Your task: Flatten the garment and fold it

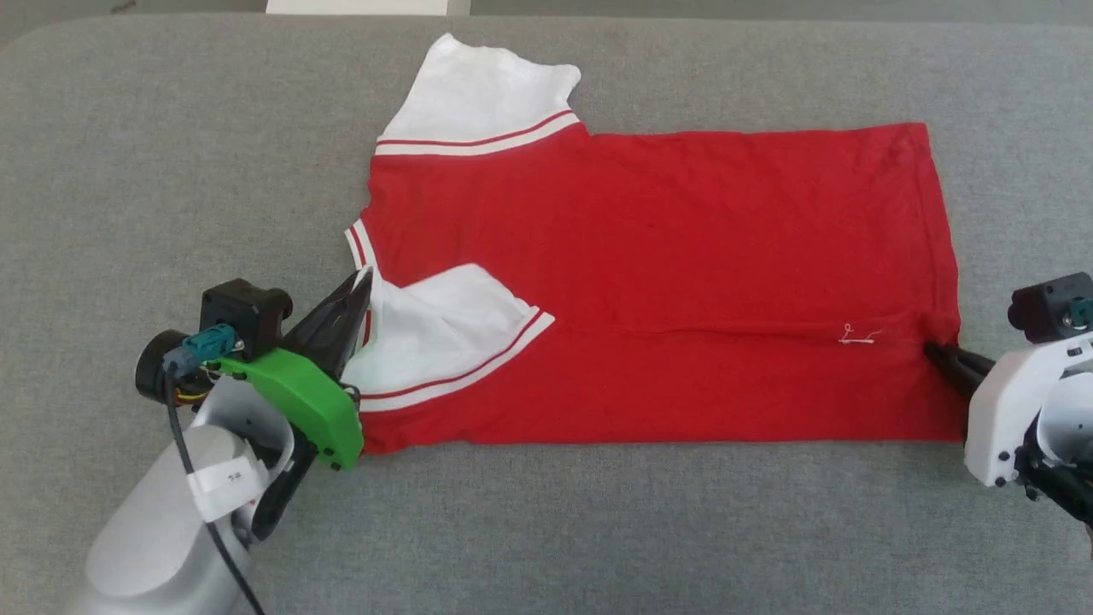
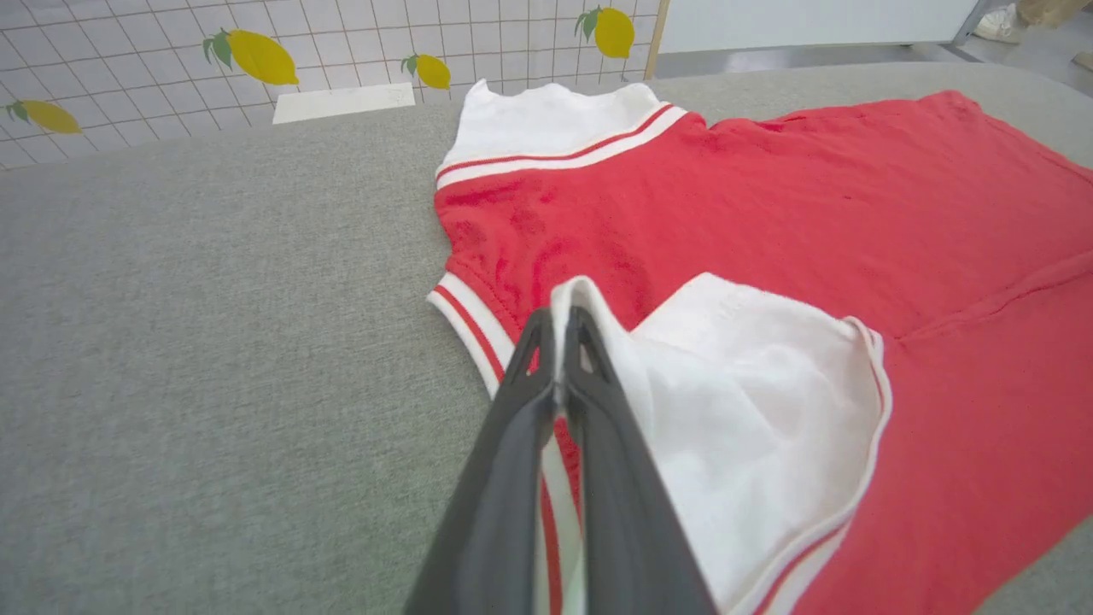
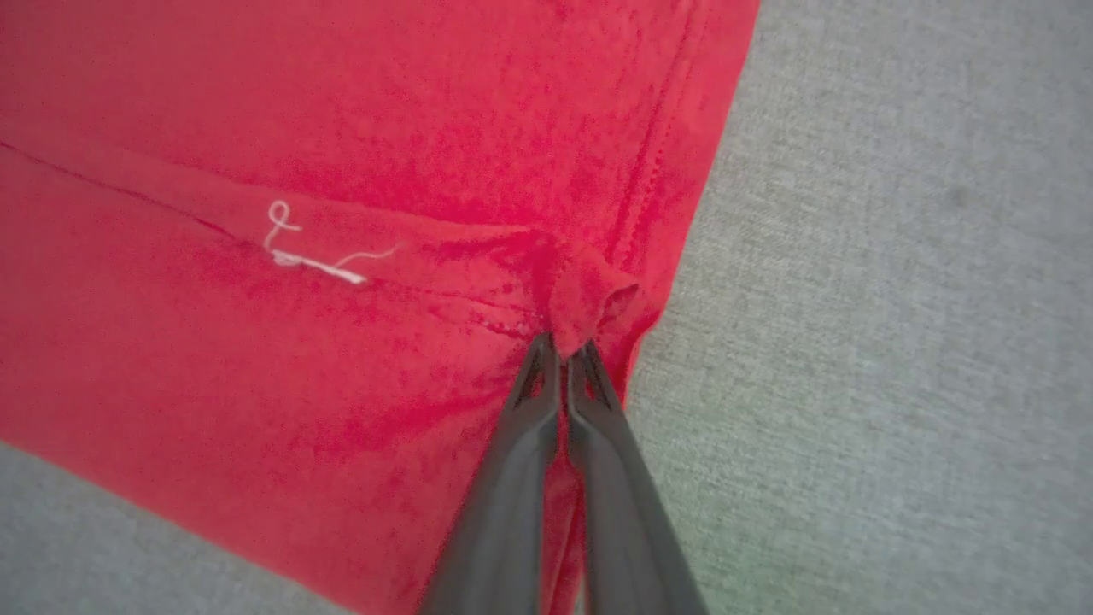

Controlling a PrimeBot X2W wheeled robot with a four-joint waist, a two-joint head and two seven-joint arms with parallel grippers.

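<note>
Eyes on the garment (image 1: pixel 666 256), spread lengthwise across the middle of the grey padded table (image 1: pixel 128 128), collar end toward the left edge, hem toward the right edge. Near long side already doubled over onto the body, fold line running from hem to sleeve. Far white sleeve (image 1: pixel 478 94) poking out toward the far edge, near white sleeve (image 1: pixel 427 333) flopped back over the red.

Over to the left gripper (image 1: pixel 365 278): clenched tight on the garment at the top of that near sleeve, just beside the striped collar trim (image 1: pixel 357 243), with a thin lip of white cloth pinched between the fingers (image 2: pixel 504 478). Now the right gripper (image 1: pixel 932 348): clenched as well, biting a small bunch of red at the hem, right where the fold line meets the cloth's right-hand end, visibly puckered in the right wrist view.

Handling, by the look of it: light, thin knit, limp, no stiffness whatsoever, likely to sag and stretch between two pinch points and to drag on the felt-like table top rather than slide. Nothing fragile here, barring the loose white thread (image 1: pixel 856 336) near the hem. Best gripped as now, at seam and hem where the layers double up; probably worth holding both ends taut and level to avoid wrinkles in the fold
</note>
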